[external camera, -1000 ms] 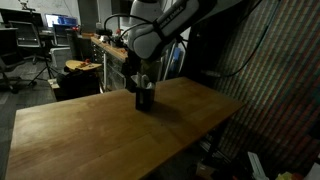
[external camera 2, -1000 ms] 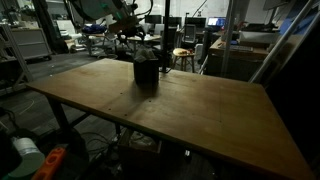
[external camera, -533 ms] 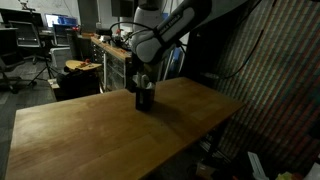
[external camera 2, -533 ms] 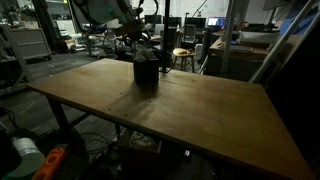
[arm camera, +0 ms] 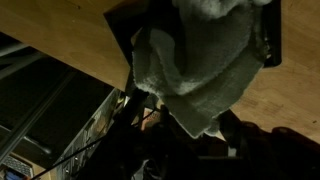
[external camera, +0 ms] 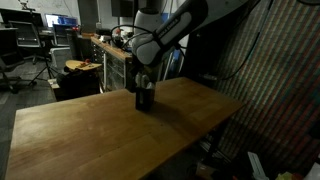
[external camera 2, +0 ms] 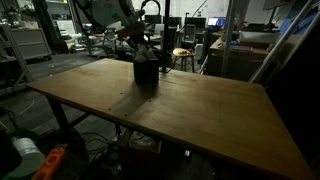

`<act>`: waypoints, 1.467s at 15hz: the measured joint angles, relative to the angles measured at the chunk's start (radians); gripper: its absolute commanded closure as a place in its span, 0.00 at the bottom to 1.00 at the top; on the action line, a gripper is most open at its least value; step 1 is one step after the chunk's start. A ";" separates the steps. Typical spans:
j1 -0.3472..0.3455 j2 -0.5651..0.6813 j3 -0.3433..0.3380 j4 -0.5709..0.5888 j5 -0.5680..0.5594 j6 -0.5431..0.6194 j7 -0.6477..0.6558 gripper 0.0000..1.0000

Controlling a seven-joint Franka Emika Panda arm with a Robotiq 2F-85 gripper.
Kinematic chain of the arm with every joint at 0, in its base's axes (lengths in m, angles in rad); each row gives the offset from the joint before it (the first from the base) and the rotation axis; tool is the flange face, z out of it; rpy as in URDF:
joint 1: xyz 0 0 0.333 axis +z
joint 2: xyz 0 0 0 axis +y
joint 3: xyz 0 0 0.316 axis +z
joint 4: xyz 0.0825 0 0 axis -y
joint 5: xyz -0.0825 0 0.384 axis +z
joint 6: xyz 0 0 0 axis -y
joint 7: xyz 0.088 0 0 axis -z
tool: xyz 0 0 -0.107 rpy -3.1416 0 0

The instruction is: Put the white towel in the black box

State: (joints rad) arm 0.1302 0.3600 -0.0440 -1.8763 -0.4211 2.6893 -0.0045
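Gently easing the towel (arm camera: 195, 72) down into the box (external camera: 144, 99) just below the gripper (external camera: 142, 84), tucking overhang inward; cannot tell if gripping.

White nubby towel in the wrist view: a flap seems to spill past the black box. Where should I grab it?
Pinch the white nubby towel at its thick bunched middle, coming straight down from above. The upright sides of the small black box would likely block a sideways approach, and the loose hanging corner looks too floppy to push in.
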 measured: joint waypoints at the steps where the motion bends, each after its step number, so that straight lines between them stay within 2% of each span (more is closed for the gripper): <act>1: 0.000 0.002 0.000 0.003 0.000 0.002 -0.001 0.85; 2: 0.000 0.004 0.000 0.005 0.000 0.002 -0.003 0.91; 5: 0.000 0.005 -0.004 0.008 0.000 0.003 -0.007 0.96; 11: -0.008 0.005 -0.036 0.004 0.000 0.003 -0.013 0.91; 22: -0.028 0.006 -0.058 -0.034 -0.004 0.001 -0.013 0.93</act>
State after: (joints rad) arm 0.1017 0.3663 -0.1022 -1.9102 -0.4250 2.6906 -0.0172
